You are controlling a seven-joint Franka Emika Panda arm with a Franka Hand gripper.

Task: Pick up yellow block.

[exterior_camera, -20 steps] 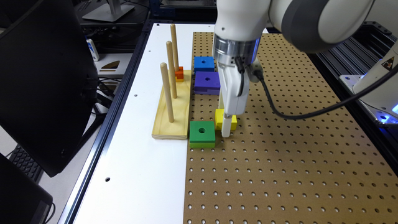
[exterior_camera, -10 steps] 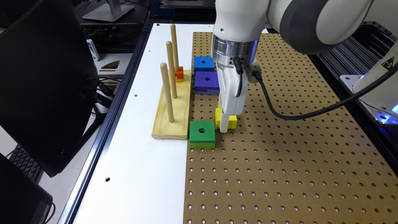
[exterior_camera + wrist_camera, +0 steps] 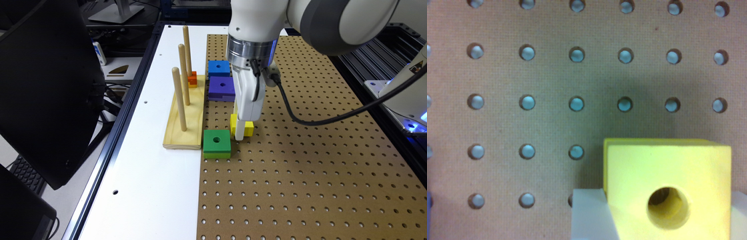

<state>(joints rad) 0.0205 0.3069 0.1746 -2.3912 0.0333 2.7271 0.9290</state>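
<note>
Here the gripper [image 3: 239, 128] clamps the yellow block [image 3: 667, 187] — a smooth cube, round-holed — above brown pegboard [image 3: 527, 75].

Hidden and cut-off parts around the grasp

The gripper [image 3: 241, 133] covers the middle of your yellow block [image 3: 248, 128] in the exterior view, so you cannot see its hole there. In the wrist view the yellow block [image 3: 667, 192] runs off the picture's edge, and both pale fingers [image 3: 589, 215] are cropped and soft.
</note>
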